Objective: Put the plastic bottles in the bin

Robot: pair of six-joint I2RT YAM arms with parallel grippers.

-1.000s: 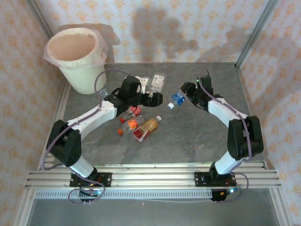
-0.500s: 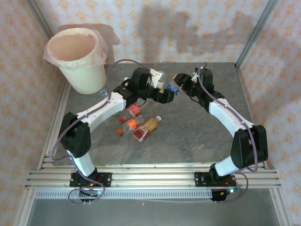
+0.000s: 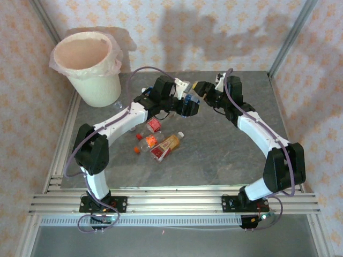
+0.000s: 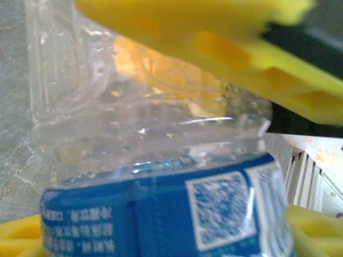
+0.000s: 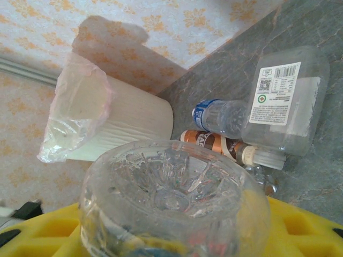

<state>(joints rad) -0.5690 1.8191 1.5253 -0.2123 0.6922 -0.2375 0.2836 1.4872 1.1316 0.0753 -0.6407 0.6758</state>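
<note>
A clear plastic bottle with a blue label [image 3: 191, 98] hangs above the table's far middle, between both arms. My right gripper [image 3: 200, 89] is shut on it, and the bottle's ribbed base [image 5: 174, 187] sits between its yellow fingers [image 5: 43, 235]. My left gripper [image 3: 187, 105] is closing around the blue-labelled part [image 4: 161, 214], with a yellow finger on each side [image 4: 316, 230]. One right finger [image 4: 214, 37] crosses the top of the left wrist view. The bin [image 3: 99, 88], white with a pink liner, stands at the far left corner.
Three red- and orange-labelled bottles [image 3: 155, 140] lie near the table's middle, under the left arm. A large clear bottle with a white label [image 5: 284, 101], a blue-labelled one [image 5: 220, 115] and a brown-labelled one [image 5: 214, 143] lie near the bin [image 5: 123, 126]. Metal frame posts edge the table.
The right arm carried the blue-labelled bottle up and left to meet the left arm. The left arm swung over to it, and its wide-open jaws began to close on the bottle.
</note>
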